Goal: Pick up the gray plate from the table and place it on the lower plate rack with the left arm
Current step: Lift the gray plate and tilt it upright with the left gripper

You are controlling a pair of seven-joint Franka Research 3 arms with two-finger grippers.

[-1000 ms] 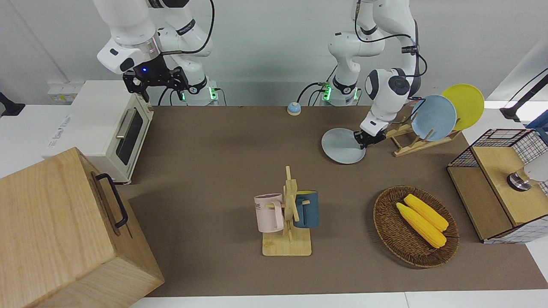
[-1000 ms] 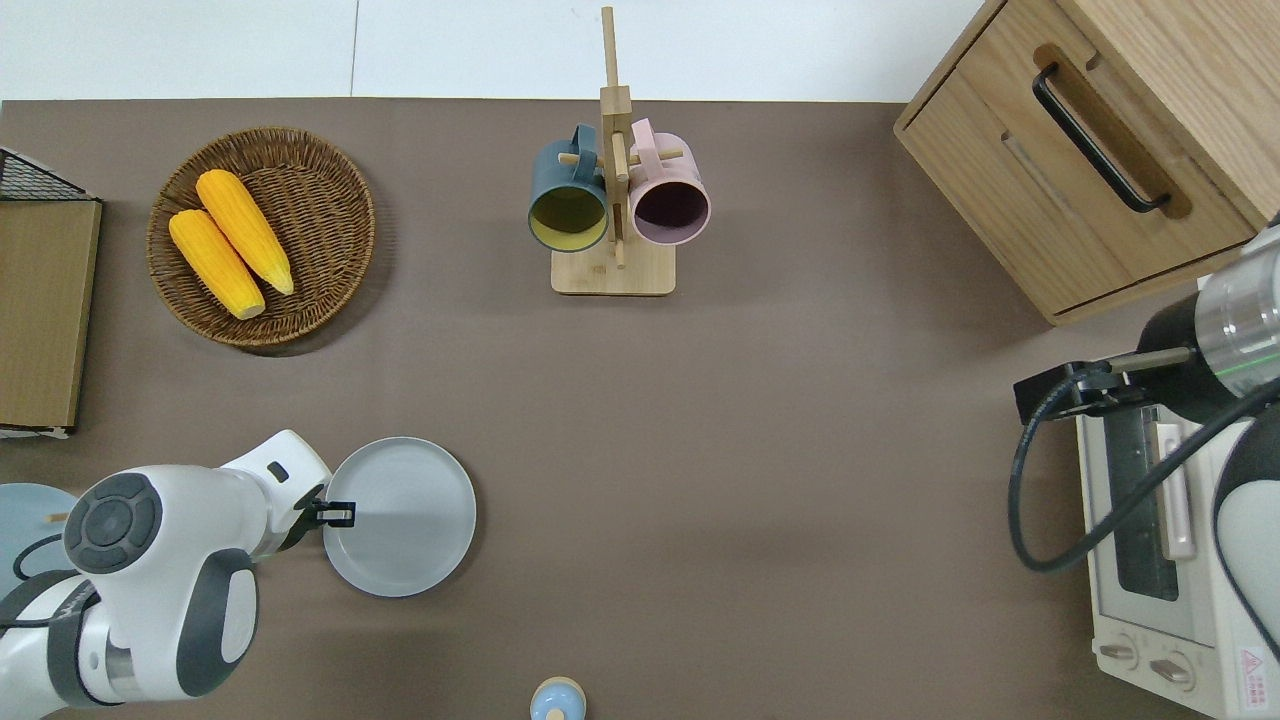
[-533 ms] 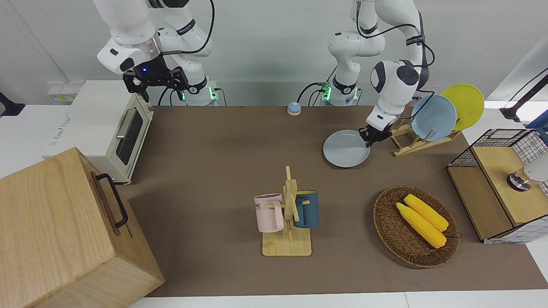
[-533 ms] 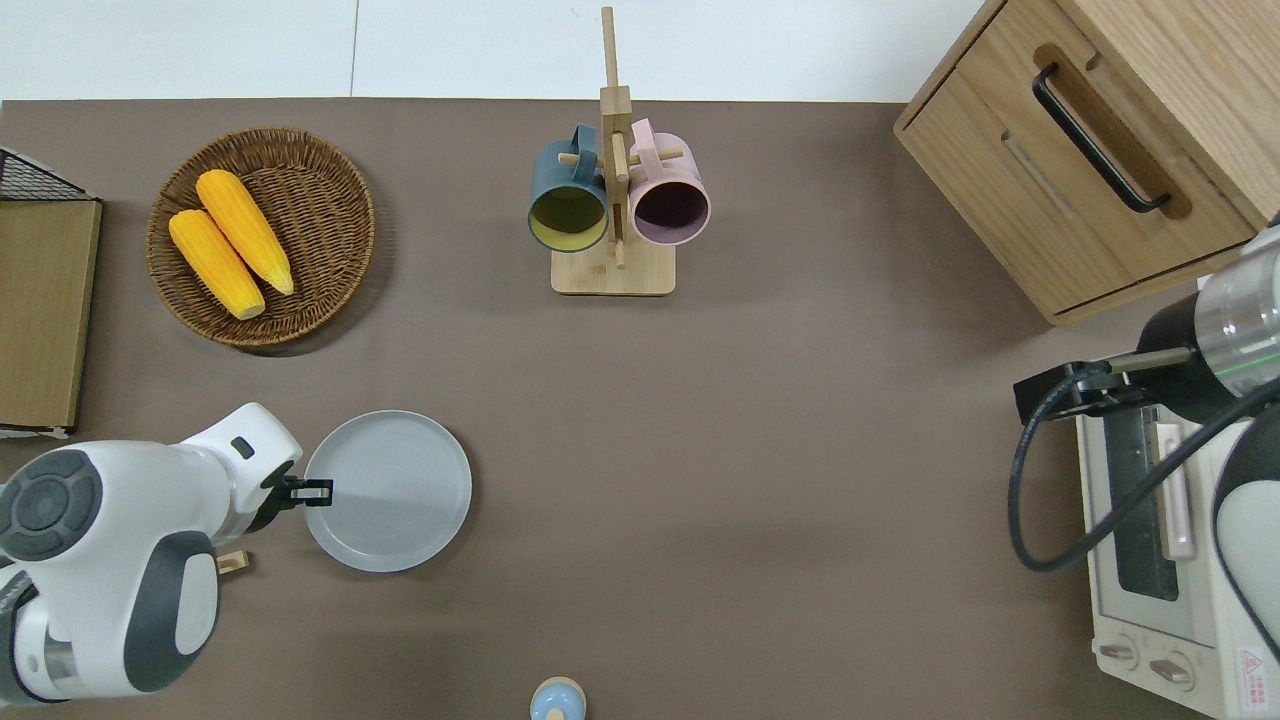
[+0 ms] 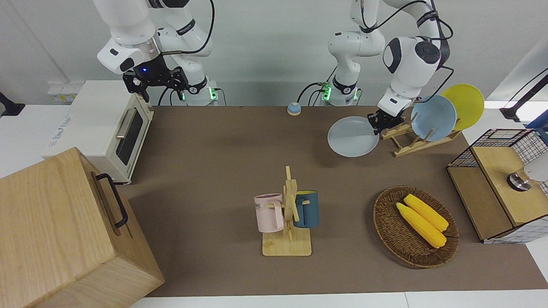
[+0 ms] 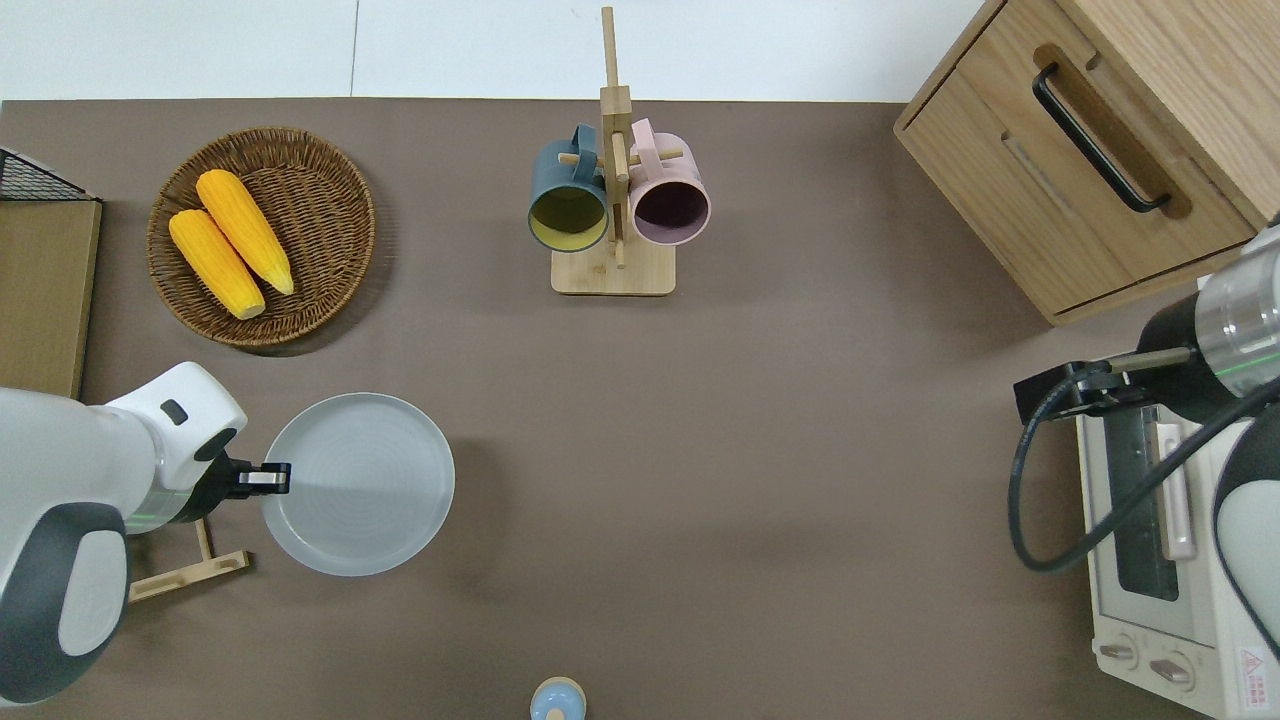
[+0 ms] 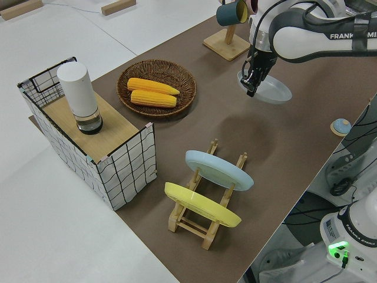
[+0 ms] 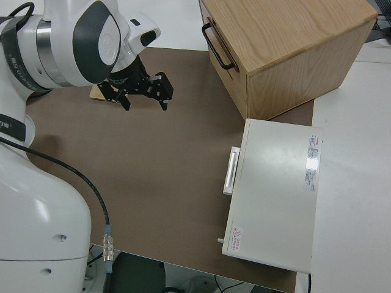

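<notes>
- The left gripper is clamped on the rim of the gray plate, at the plate's edge toward the left arm's end of the table; its fingers are pinched close together with only the rim between them.
- The gray plate is off the table, held roughly level with a slight tilt; its shadow lies on the brown surface underneath it.
- In the overhead view the plate hangs over bare table, just beside the lower plate rack, on the rack's side toward the right arm's end of the table.
- The lower plate rack carries a blue plate and a yellow plate, both leaning in its pegs; the gray plate does not touch the rack or either plate.
- A wicker basket with two corn cobs lies farther from the robots than the rack.
- A mug stand with a pink mug and a dark blue mug is well apart from the rack, toward the middle of the table.
- The right arm is parked, and its gripper has its fingers spread, holding nothing.
</notes>
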